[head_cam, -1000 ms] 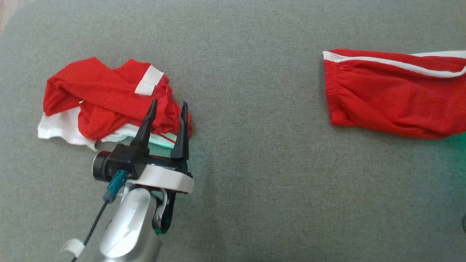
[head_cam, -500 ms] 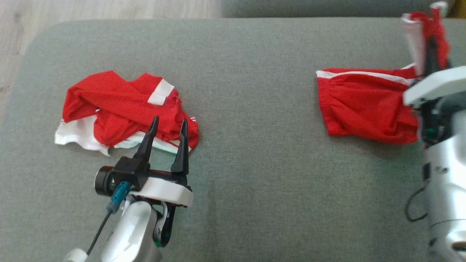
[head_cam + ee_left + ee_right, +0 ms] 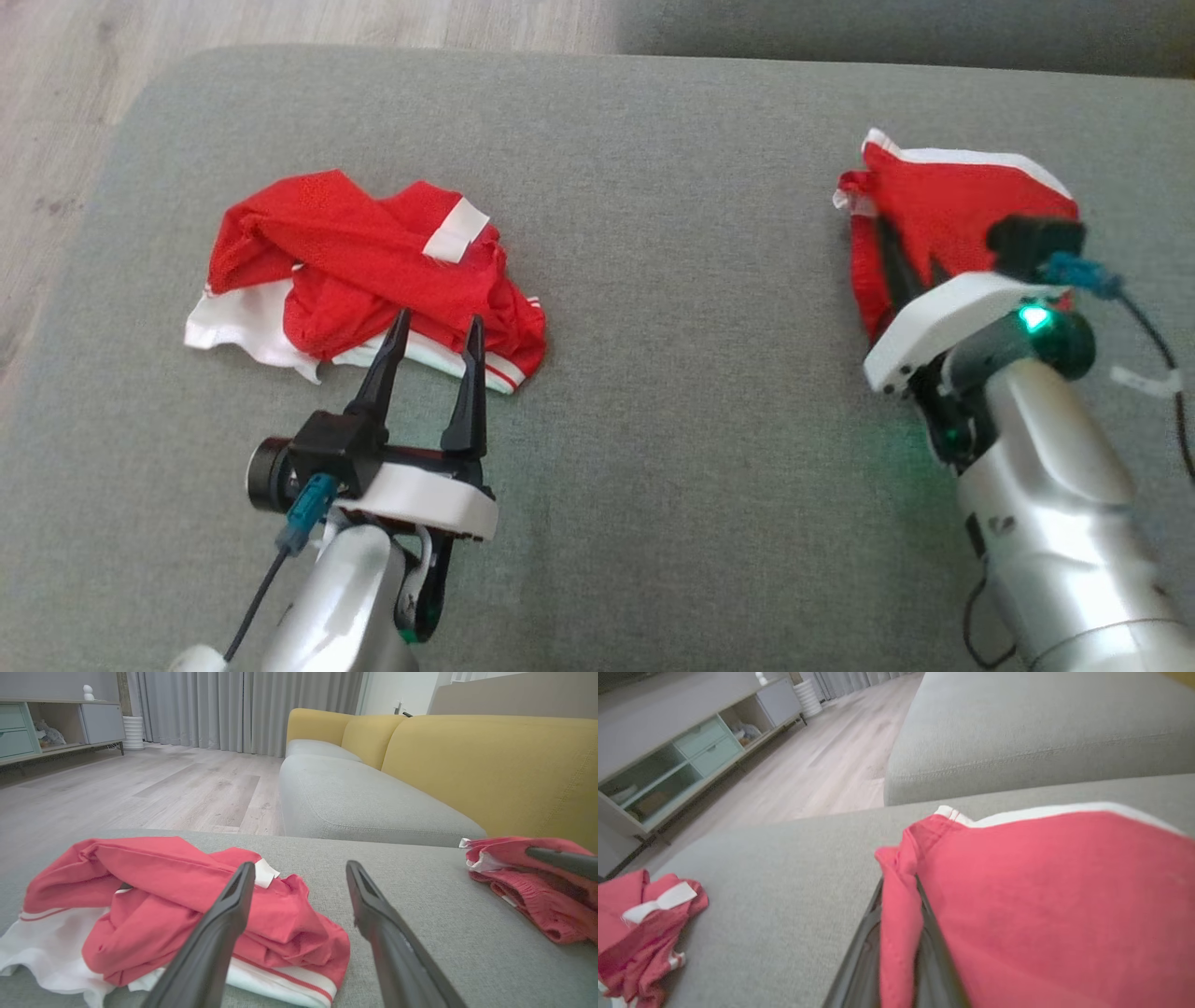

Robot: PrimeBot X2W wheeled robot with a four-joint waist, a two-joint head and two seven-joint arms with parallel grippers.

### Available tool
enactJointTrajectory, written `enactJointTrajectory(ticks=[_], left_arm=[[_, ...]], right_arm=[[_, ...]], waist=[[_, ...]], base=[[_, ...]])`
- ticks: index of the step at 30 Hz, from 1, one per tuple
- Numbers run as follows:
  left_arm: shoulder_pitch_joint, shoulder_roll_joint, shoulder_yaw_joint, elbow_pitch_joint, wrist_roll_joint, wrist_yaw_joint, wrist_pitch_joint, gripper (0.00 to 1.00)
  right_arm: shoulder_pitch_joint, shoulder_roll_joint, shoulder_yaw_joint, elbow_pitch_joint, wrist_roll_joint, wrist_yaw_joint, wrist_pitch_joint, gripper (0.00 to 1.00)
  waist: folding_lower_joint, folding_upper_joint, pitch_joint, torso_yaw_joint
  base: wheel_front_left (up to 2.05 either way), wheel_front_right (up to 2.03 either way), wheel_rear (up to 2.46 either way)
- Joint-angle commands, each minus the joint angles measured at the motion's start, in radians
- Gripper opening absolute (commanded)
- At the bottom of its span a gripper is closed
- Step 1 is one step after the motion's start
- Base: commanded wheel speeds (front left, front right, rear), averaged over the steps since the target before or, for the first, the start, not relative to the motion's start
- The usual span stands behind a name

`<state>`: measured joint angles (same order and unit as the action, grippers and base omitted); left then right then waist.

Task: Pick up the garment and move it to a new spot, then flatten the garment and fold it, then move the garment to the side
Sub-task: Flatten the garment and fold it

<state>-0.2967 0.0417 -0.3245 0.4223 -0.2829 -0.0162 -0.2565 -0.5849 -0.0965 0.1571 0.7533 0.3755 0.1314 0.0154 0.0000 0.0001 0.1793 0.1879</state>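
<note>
The right hand (image 3: 913,271) is clamped on a fold of the red garment (image 3: 952,201), which drapes over its fingers at the right of the grey sofa cushion (image 3: 672,280); the left hand (image 3: 439,322) stands open just short of a crumpled red-and-white heap (image 3: 364,261) — wood floor (image 3: 140,784), grey curtains (image 3: 233,709) and a yellow backrest (image 3: 490,765) lie beyond; a second ago the hand already held one end of the garment up, the rest lying folded.

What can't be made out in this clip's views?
Head view: right pincer fingertips, buried in folded red white-striped garment.
Right wrist view: that garment blurred, cut off at right edge.
Left wrist view: crumpled red-and-white garment's near hem, behind left pincer's fingers.
</note>
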Motion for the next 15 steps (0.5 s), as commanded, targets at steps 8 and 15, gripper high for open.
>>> enactJointTrajectory(ticks=[8, 15], left_arm=[[-0.024, 0.009, 0.021, -0.031, -0.007, 0.012, -0.005, 1.00], [-0.024, 0.009, 0.028, -0.034, -0.009, 0.011, -0.005, 1.00]], right_arm=[[-0.023, 0.010, 0.137, 0.096, -0.018, -0.001, -0.053, 0.10], [-0.040, 0.015, 0.142, 0.133, -0.024, -0.001, -0.210, 1.00]], waist=[[0.0000, -0.0001, 0.003, -0.010], [0.0000, -0.0001, -0.036, -0.064]], base=[[0.00, 0.00, 0.00], [0.00, 0.00, 0.00]])
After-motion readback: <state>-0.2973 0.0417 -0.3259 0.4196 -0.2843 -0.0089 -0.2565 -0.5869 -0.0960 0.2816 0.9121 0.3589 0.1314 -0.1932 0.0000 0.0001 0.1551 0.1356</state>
